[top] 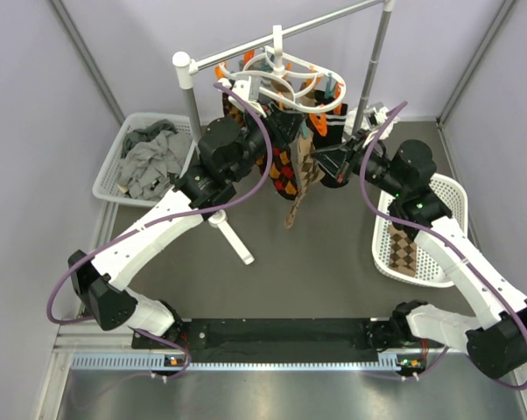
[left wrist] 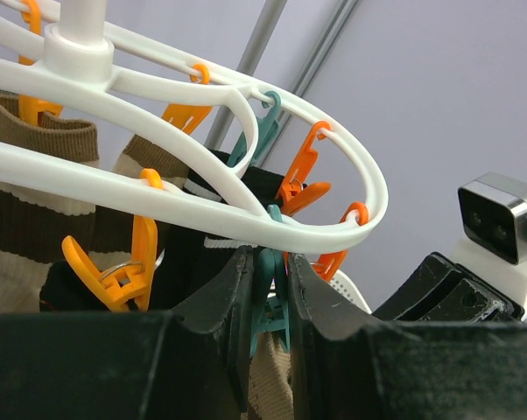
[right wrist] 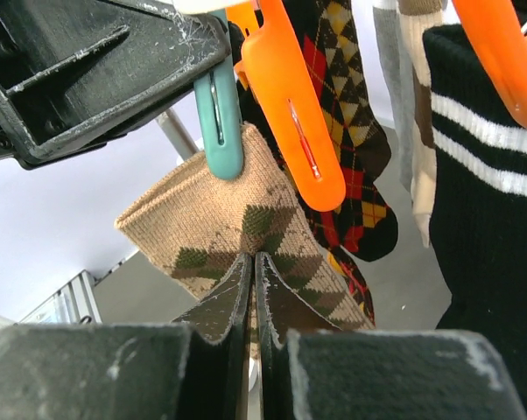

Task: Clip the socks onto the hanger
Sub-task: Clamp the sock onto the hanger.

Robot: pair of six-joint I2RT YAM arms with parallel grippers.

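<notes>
The white oval hanger hangs from the rail and also shows in the left wrist view. Several argyle socks hang from its clips. My left gripper is shut on a teal clip under the ring, squeezing it. My right gripper is shut on a tan argyle sock and holds its cuff up at that teal clip. The cuff's top edge sits at the clip's mouth. In the top view the two grippers meet below the hanger.
The white-and-silver rail stand carries the hanger, with its foot on the table. A white basket of grey socks stands at the left. A white basket with an argyle sock stands at the right. An orange clip hangs beside the teal one.
</notes>
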